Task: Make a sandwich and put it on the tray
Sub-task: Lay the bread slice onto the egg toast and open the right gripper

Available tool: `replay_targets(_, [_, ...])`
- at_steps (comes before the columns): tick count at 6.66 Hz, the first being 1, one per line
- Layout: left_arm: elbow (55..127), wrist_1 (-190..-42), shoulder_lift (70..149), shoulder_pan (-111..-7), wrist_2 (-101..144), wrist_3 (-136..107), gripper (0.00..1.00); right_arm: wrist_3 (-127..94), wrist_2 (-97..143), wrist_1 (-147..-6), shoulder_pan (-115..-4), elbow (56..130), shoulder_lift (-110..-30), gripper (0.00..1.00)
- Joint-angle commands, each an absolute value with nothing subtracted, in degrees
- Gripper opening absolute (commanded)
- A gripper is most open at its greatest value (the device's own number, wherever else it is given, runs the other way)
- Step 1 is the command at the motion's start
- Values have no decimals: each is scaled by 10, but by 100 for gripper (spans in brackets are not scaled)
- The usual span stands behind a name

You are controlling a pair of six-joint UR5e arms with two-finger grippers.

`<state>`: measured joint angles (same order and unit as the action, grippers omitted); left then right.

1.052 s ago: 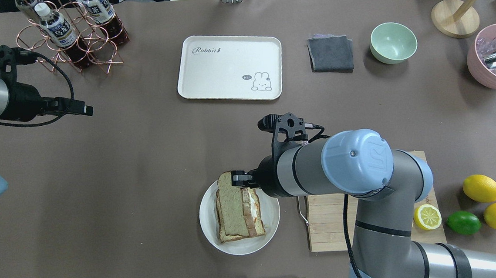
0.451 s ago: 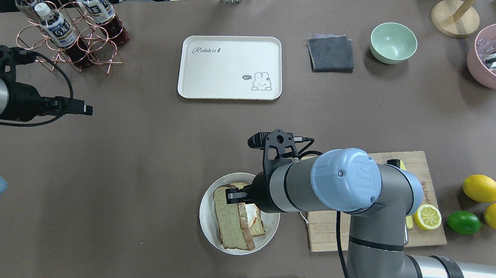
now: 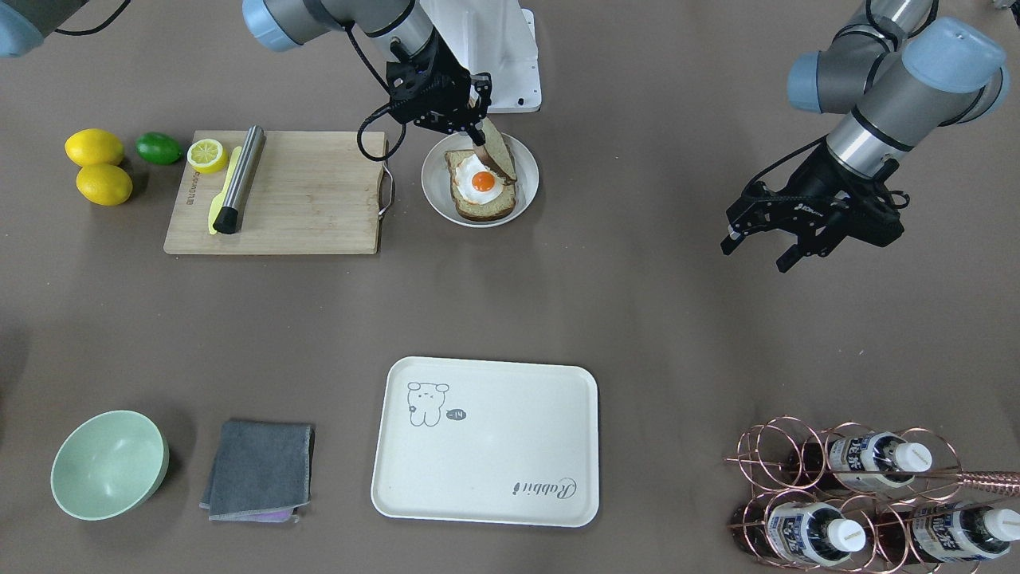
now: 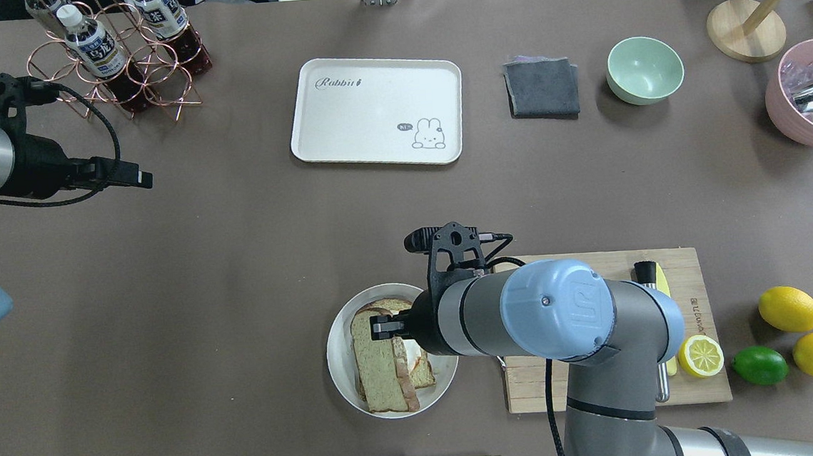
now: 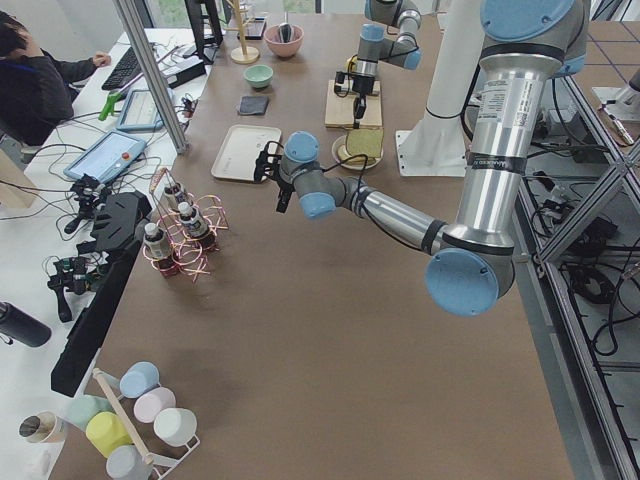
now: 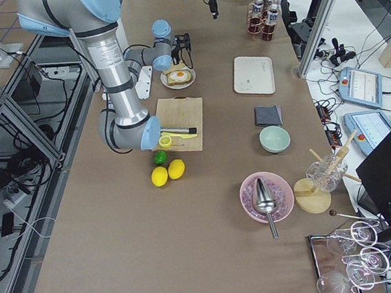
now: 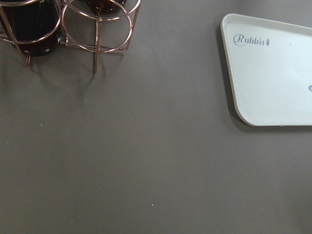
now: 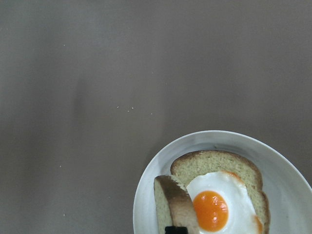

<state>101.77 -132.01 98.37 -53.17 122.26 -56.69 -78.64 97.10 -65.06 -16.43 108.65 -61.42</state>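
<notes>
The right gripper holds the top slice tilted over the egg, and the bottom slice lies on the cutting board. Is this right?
No. The right gripper holds the top slice tilted over the egg, but the bottom slice lies on the round white plate, beside the cutting board. The front-facing view shows it.

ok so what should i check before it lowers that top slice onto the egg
1. Right gripper shut on top slice: ok.
2. Top slice tilted over the egg, not flat: ok.
3. Egg sits on bottom slice, inside the plate: ok.
4. Whether the top slice's lower edge touches the egg: cannot tell.
5. Tray has nothing on it: ok.
6. Left gripper open, far from the plate: ok.
</notes>
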Motion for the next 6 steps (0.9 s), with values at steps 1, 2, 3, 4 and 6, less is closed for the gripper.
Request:
replay_targets(1, [1018,-1320,984,-532,1223,-567,98,-780,960,-650,-163,1071,-615,0])
replay_targets(2, [1017,-1320,985,-531,1223,-567,98,-770,959,-650,-168,1069,-618,0])
replay_targets(3, [1017,-1320,987,-531,1223,-567,98,-769,959,-650,-173,1069,-622,0])
replay_targets(4, [1018,-1320,989,-531,1223,-567,98,-770,959,-650,-177,1060,-627,0])
replay_targets(6, [1017,-1319,991,-530,1223,-567,98,-772,940,-650,-176,1033,-627,0])
